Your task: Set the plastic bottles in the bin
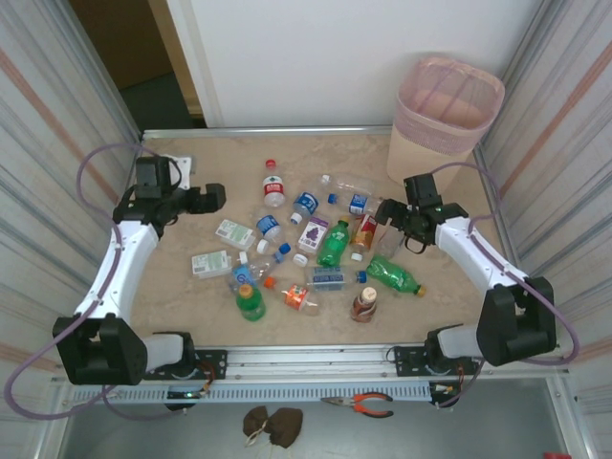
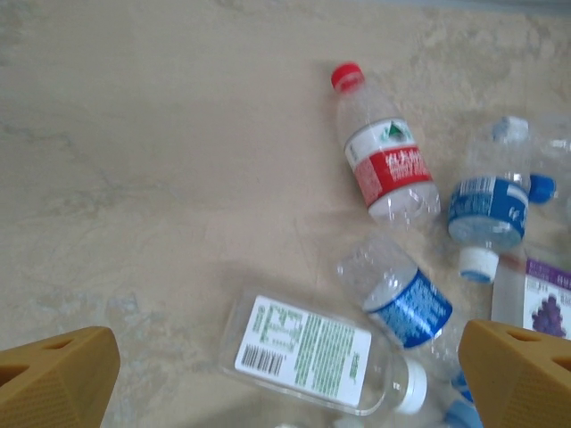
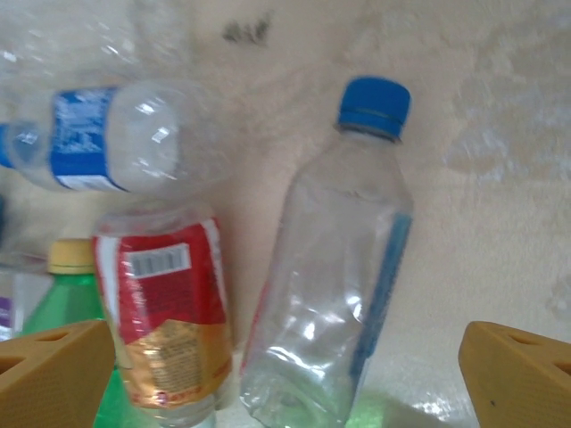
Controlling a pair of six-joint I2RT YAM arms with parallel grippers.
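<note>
**Left gripper** (image 1: 206, 198): well left of the bin (image 1: 432, 143), jaws apart and empty, above a white-labelled clear bottle (image 2: 308, 352).
**Plastic bottles** (image 1: 316, 239): scattered on the table, most lying flat, left of the bin and nearer the arms.
**Right gripper** (image 1: 390, 215): near the bin's front, jaws apart over a blue-capped clear bottle (image 3: 330, 285). It should centre on the body and close across the width, since the bottle may roll.

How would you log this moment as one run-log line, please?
left gripper: open, above table | right gripper: open, over blue-capped clear bottle | plastic bottles: scattered on table | bin: upright, far right
</note>
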